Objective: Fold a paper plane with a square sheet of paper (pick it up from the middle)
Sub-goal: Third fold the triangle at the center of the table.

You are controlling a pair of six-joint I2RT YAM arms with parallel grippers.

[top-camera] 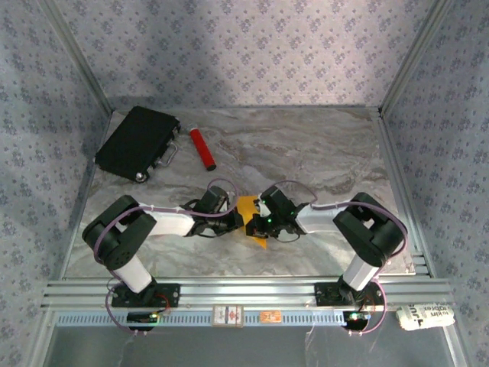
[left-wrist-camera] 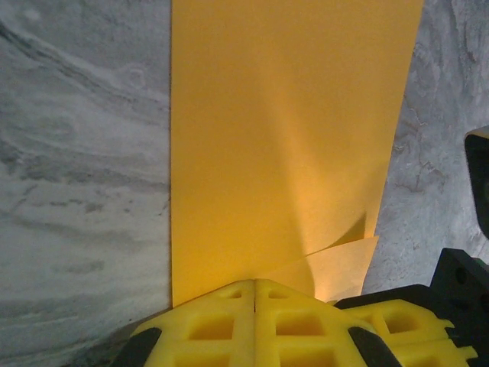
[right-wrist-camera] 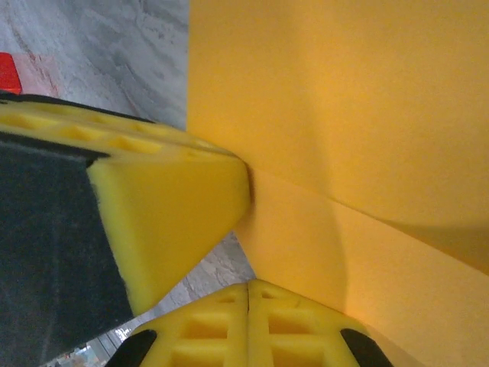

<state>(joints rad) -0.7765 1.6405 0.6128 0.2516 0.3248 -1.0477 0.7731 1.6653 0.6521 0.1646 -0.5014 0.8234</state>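
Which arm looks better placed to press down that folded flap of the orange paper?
Probably the right. The right tool, shut, sits at the crease where the flap lifts, so it could slide along it; the left tool, also shut, meets the paper at its edge.

Your top camera looks down from behind the arm bases (top-camera: 145,294) over the whole table (top-camera: 321,153). Your two wrist cameras sit very near, facing the same paper (left-wrist-camera: 290,138) from opposite sides.
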